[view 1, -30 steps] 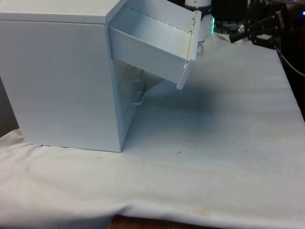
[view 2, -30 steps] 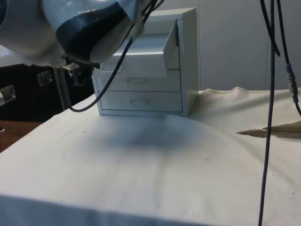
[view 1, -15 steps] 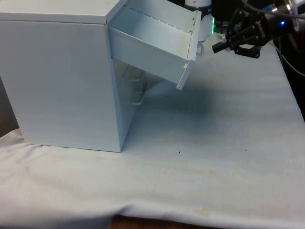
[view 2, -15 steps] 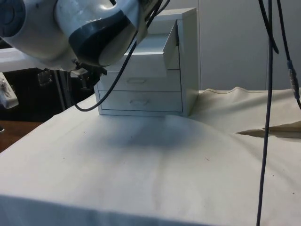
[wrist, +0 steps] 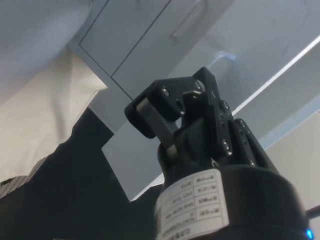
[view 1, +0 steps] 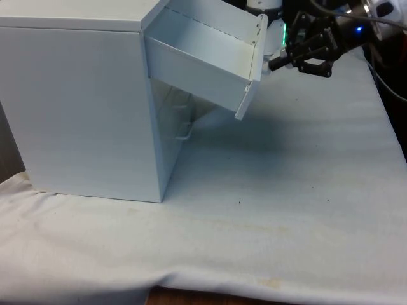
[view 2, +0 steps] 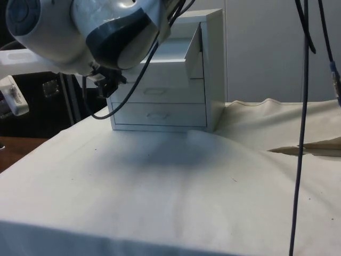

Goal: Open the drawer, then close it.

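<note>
A white chest of drawers (view 1: 82,101) stands at the front view's left. Its top drawer (view 1: 203,57) is pulled far out and sags downward, and its inside is bare. My black gripper (view 1: 275,63) hovers just beside the drawer's front panel (view 1: 251,76), level with its upper part, fingers shut with nothing in them. From the side, the gripper (view 2: 109,88) hangs in front of the chest (view 2: 213,69), by the open drawer's (view 2: 154,66) left corner. The wrist view has the shut gripper (wrist: 172,100) pointing at the two lower drawer fronts (wrist: 150,30).
The two lower drawers (view 2: 157,104) are shut, each with a small handle. White cloth (view 1: 286,190) covers the table with wide free room in front of the chest. Cables (view 2: 303,106) hang at the side view's right.
The gripper has swung from the far right of the front view leftward, up to the open drawer's front panel. The drawer has not moved.
</note>
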### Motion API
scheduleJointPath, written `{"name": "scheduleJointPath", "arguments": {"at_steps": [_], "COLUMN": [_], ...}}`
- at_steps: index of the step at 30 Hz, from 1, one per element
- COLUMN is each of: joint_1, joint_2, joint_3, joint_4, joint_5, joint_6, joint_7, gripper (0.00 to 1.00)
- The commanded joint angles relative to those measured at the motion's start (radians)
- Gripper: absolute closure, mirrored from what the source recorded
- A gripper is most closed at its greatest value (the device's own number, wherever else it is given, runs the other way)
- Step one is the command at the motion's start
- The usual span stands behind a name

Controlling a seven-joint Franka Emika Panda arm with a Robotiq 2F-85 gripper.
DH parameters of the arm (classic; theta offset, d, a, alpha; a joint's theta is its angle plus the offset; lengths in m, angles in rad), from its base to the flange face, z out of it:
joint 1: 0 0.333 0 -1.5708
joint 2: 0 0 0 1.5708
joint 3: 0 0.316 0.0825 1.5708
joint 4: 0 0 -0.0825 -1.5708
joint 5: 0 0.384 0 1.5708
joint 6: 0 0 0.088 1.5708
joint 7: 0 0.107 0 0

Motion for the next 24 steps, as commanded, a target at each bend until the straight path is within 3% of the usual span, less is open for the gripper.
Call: {"name": "scheduleJointPath", "arguments": {"at_steps": [1,7,24], "joint_1": [-0.003,0.0,0.005], "joint_2": [-0.009,-0.002,-0.012], "joint_3": [-0.004,-0.006,-0.016], "joint_4": [-0.011,0.002,0.009], "joint_5": [-0.007,-0.012,-0.094], "joint_6": [0.009,-0.019,-0.101], "joint_7": [-0.007,-0.008,-0.029], "gripper": [1.0,1.0,1.0]}}
